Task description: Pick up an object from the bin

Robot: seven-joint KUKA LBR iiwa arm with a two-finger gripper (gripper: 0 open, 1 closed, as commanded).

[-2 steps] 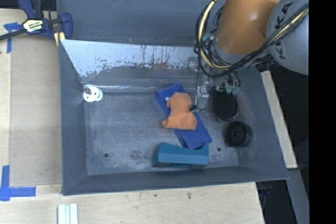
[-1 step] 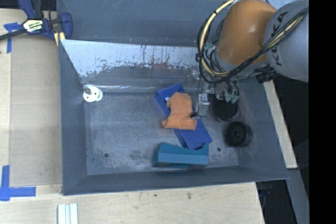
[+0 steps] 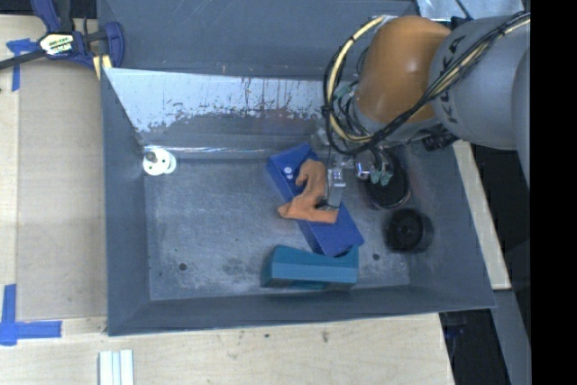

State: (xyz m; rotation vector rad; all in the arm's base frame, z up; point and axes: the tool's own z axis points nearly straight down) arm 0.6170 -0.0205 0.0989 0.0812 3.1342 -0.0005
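Bin (image 3: 225, 32): grey metal, with sloping walls and a flat floor, a few loose things lying on it.
Arm (image 3: 487, 77): big and grey, reaching in from the right.
On the wrist: a round orange cover (image 3: 401, 68) with black and yellow cables (image 3: 347, 68) looped round it.
Claw (image 3: 335, 187): down low over the middle-right of the floor, right at the edge of the orange thing.
Claw state: cannot tell if spread or pressed together, too dark and small to see.
Nearest thing: an orange thing (image 3: 305, 194) with a bent, funny shape, lying on top of the blue piece.
Under it: a flat blue piece (image 3: 326, 230), long, lying slantwise from back left to front right.
In front: a teal block (image 3: 309, 268), lying flat near the front wall, touching the low end of the blue piece.
To the right: a black round thing (image 3: 406, 231), near the right wall, a little apart from the blue piece.
Far left: a small white round thing (image 3: 159, 161) by the back wall, well apart from all the rest.
In the way: blue piece right below the orange thing, teal block close by in front, cover and cables hiding the floor behind the claw.
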